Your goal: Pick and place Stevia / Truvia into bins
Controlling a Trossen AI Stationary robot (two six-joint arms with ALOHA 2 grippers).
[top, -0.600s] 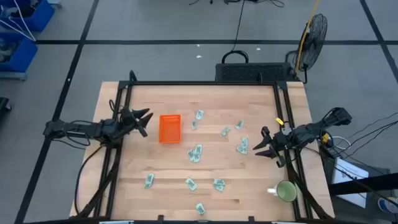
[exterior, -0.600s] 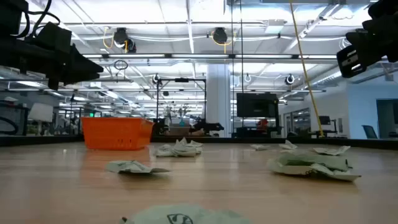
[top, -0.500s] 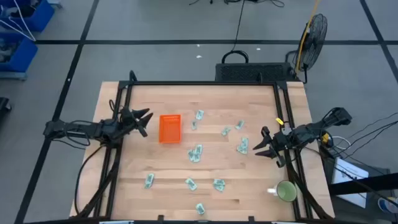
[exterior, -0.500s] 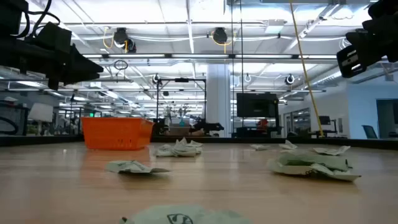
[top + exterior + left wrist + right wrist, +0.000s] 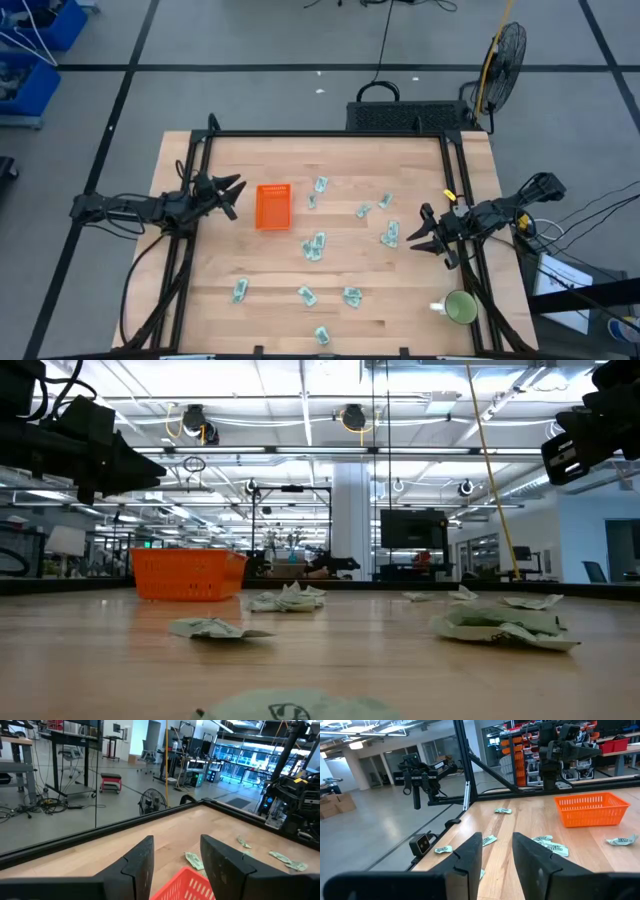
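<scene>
Several pale green and white sachets (image 5: 315, 246) lie flat and scattered over the middle and near part of the wooden table, including one near the right gripper (image 5: 390, 235). The orange bin (image 5: 273, 206) rests on its base left of centre. My left gripper (image 5: 234, 197) hovers open just left of the bin, which shows under its fingers in the left wrist view (image 5: 185, 885). My right gripper (image 5: 418, 230) hovers open at the table's right side, pointing left toward the sachets (image 5: 547, 845) and the bin (image 5: 592, 810). Neither holds anything.
A round green mug (image 5: 460, 308) stands at the near right corner. A black frame (image 5: 330, 135) rims the table's far and side edges. Bare wood lies between the bin and the near-left sachet (image 5: 240, 290). In the low view a crumpled sachet (image 5: 500, 626) sits at right.
</scene>
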